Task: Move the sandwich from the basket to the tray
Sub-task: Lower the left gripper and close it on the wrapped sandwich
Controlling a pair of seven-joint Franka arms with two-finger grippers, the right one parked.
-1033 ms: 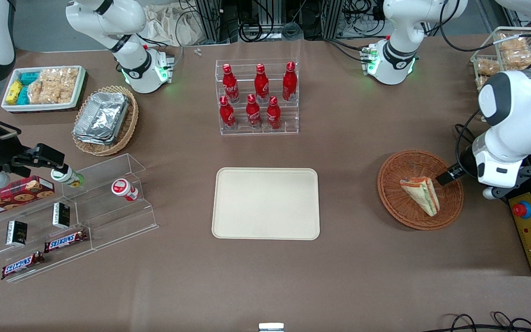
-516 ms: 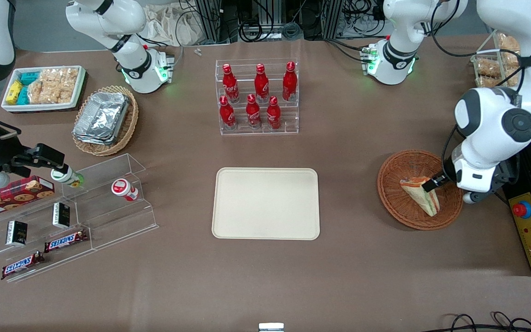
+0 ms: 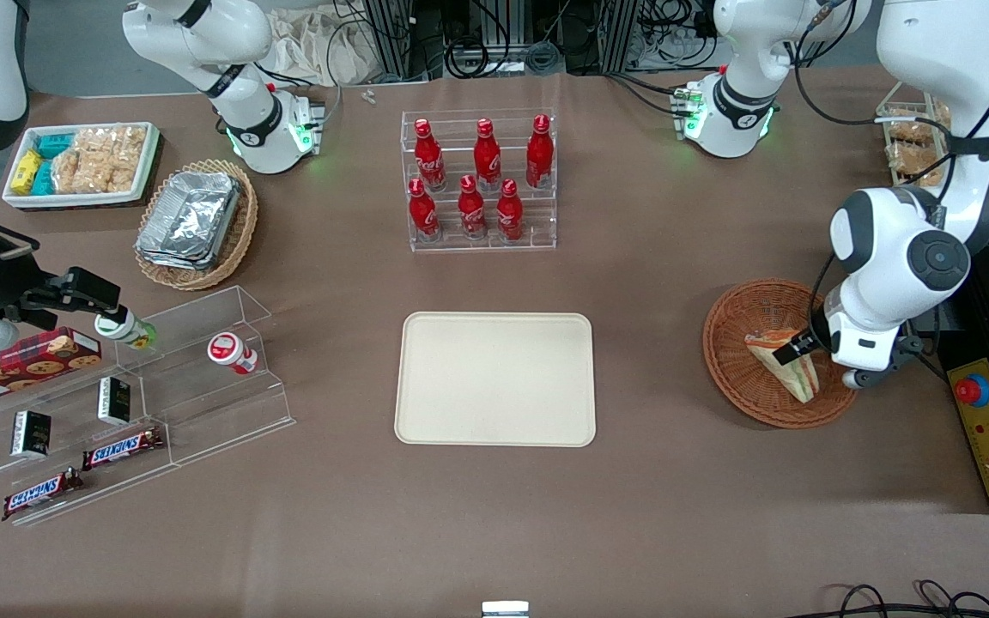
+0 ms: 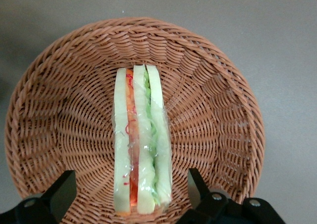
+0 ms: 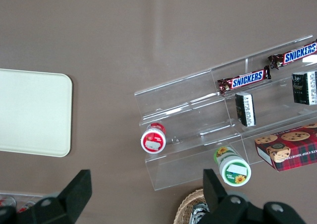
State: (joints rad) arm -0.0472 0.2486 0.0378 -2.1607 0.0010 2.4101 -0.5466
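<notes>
The left arm reaches up from its base, bends at a big round white elbow and then points down toward the table. Its wrist tips the gripper point(image 3: 803, 348) downward. In the front view only one dark finger point(image 3: 801, 344) sticks out from under the white wrist. In the left wrist view the gripper point(image 4: 129, 192) has both black fingers point(image 4: 60, 194) spread wide apart, one on each side. Nothing is pinched between them. The fingers are low and level with each other, and they point straight down.
</notes>
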